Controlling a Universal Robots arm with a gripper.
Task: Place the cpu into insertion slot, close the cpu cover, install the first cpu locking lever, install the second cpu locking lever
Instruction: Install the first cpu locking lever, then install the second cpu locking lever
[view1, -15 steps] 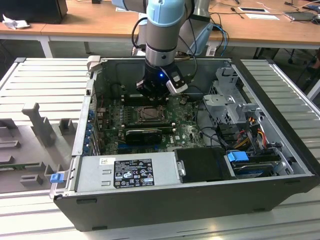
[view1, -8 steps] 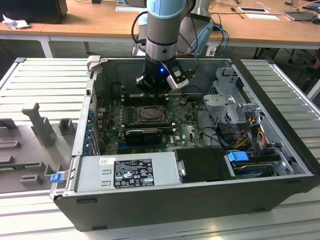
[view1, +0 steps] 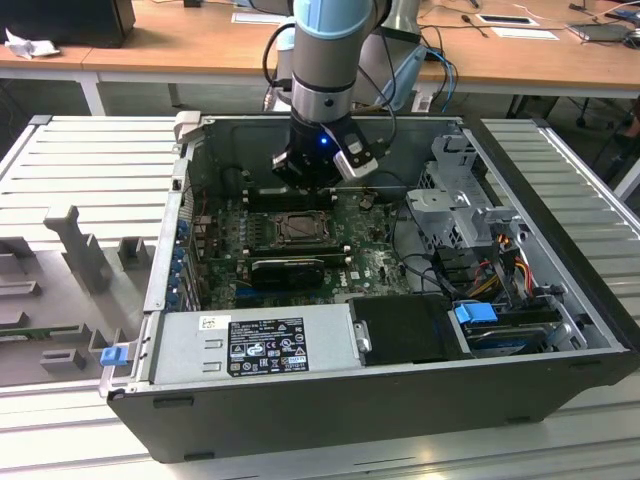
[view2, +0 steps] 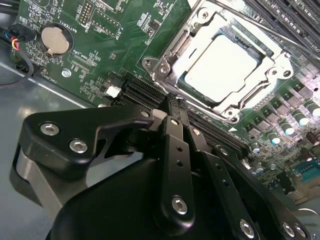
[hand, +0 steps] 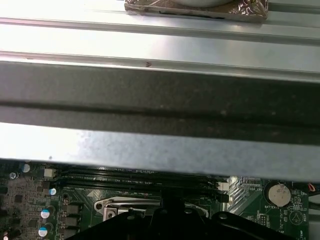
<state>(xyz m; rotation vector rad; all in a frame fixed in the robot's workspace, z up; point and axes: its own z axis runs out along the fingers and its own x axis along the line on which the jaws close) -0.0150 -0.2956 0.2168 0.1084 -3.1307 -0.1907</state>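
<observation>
The cpu, pale and square, lies in the insertion slot on the green motherboard. The silvery cpu cover lies down around it, and the chip shows through its window. A thin metal lever rod runs along the far side of the socket; whether it is latched I cannot tell. My gripper hangs just above the board beside the socket, over the memory slots, fingers pressed together with nothing between them. In the exterior view my gripper is inside the case, behind the socket.
The open computer case lies on a ribbed metal table. A power supply and a black box fill its front. A drive cage and cables stand at the exterior view's right. A black card lies before the socket. A coin battery sits nearby.
</observation>
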